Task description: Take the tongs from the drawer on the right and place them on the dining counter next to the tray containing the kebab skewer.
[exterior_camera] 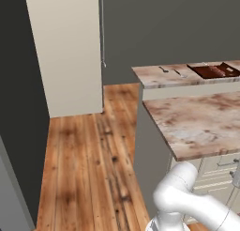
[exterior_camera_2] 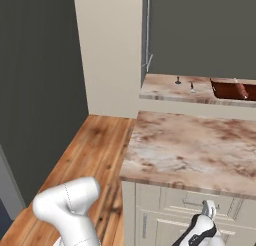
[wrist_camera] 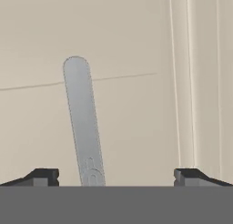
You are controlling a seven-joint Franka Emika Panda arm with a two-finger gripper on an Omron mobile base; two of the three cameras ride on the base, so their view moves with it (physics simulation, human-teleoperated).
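**Gripper lining up on drawer handle, tongs not out yet**

The gripper (wrist_camera: 116,175) is sitting with its jaws spread wide apart, nothing between them, facing a cream drawer front (wrist_camera: 136,45). In the hand view a slim silver handle (wrist_camera: 83,123) is running slightly tilted between the two fingertips (wrist_camera: 43,176), closer to the left one. The right base view is showing the hand low down, in front of the cream cabinet drawers (exterior_camera_2: 200,202) under the near stone counter (exterior_camera_2: 190,150).

The tongs are presumably shut away inside the drawer; cannot tell their position. The tray (exterior_camera: 214,71) is lying well apart from the arm, on the raised dining counter (exterior_camera: 159,77) at the back, with two small dark items near its left side.

Handling guess: the handle is looking rigid, smooth metal, so likely slippery; clamping across its middle should be giving the straightest pull. Tongs are probably light and stiff, best pinched mid-length across both arms.

Room: the counter lip is overhanging the drawers, so clearance above the hand is looking tight. Wood floor (exterior_camera: 84,169) to the left is giving open space for backing up.
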